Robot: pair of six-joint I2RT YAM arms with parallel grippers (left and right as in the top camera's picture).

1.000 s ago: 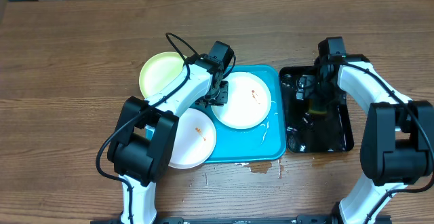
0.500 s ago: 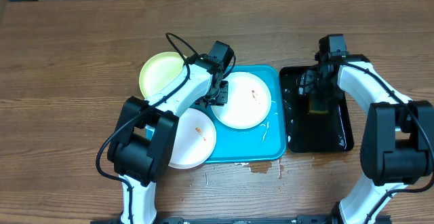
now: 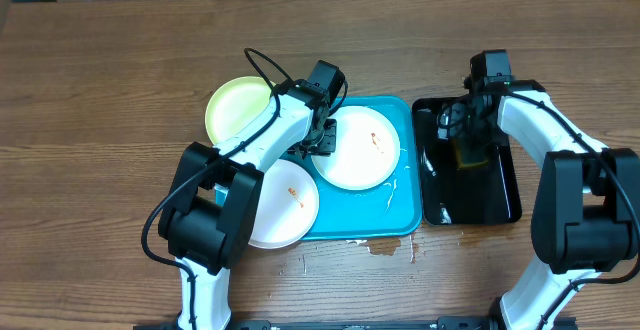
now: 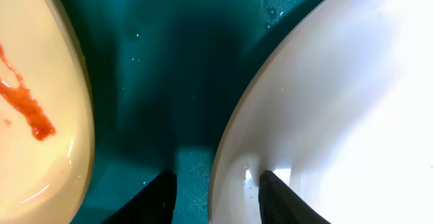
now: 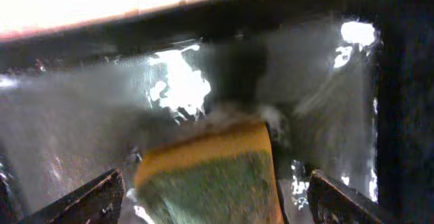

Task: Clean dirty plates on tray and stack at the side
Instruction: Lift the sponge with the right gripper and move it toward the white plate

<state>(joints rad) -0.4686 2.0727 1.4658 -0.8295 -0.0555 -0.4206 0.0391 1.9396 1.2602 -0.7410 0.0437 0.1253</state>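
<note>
The turquoise tray (image 3: 403, 215) holds a white plate (image 3: 362, 155) with a small orange smear. A second smeared white plate (image 3: 285, 205) overlaps the tray's front-left edge. The pale yellow-green plate (image 3: 235, 110) lies on the tray's back-left corner. My left gripper (image 3: 322, 142) is open astride the first plate's left rim (image 4: 230, 149), one finger on the tray (image 4: 156, 200), one inside the plate (image 4: 281, 200). My right gripper (image 3: 462, 135) is open either side of a yellow-green sponge (image 5: 210, 176).
A narrow black tray (image 3: 495, 205), wet and shiny, lies right of the turquoise tray and holds the sponge (image 3: 468, 153). White crumbs and a wet patch (image 3: 385, 248) lie at the turquoise tray's front edge. The brown wooden table (image 3: 100, 90) surrounds both trays.
My right gripper has shifted slightly over the black tray beside the sponge. My left arm and the plates have not moved.
</note>
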